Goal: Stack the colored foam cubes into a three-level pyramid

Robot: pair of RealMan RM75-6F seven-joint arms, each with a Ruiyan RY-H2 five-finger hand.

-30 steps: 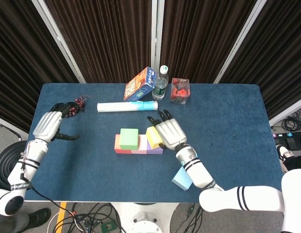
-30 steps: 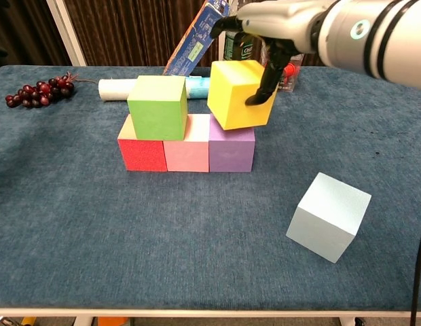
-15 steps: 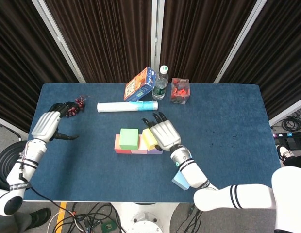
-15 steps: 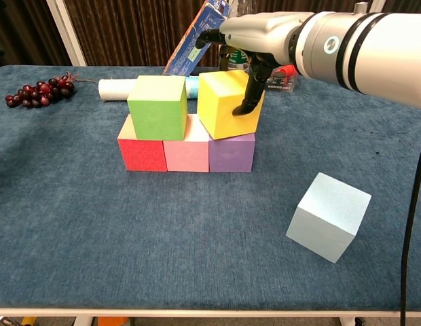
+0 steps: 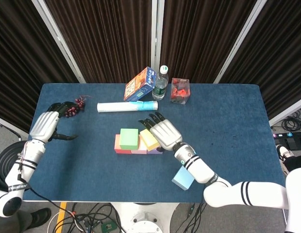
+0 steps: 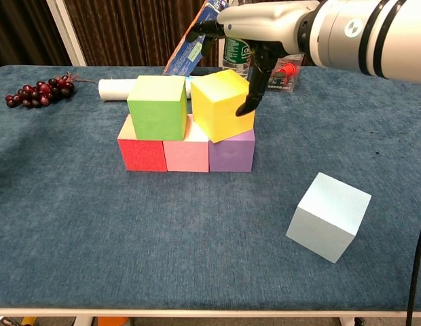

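Note:
A red cube, a pink cube and a purple cube form a row on the table. A green cube sits on top over the red and pink ones. My right hand grips a yellow cube, tilted, over the pink and purple cubes beside the green one; whether it touches them I cannot tell. A light blue cube lies apart at the front right. My left hand hovers at the table's left edge, fingers spread open, holding nothing.
Grapes lie at the far left. A white roll, a tilted blue box, a bottle and a clear container of red pieces stand along the back.
My right hand has carried the yellow cube leftward and down, from above the purple cube's right side to beside the green cube. The left hand barely moved.

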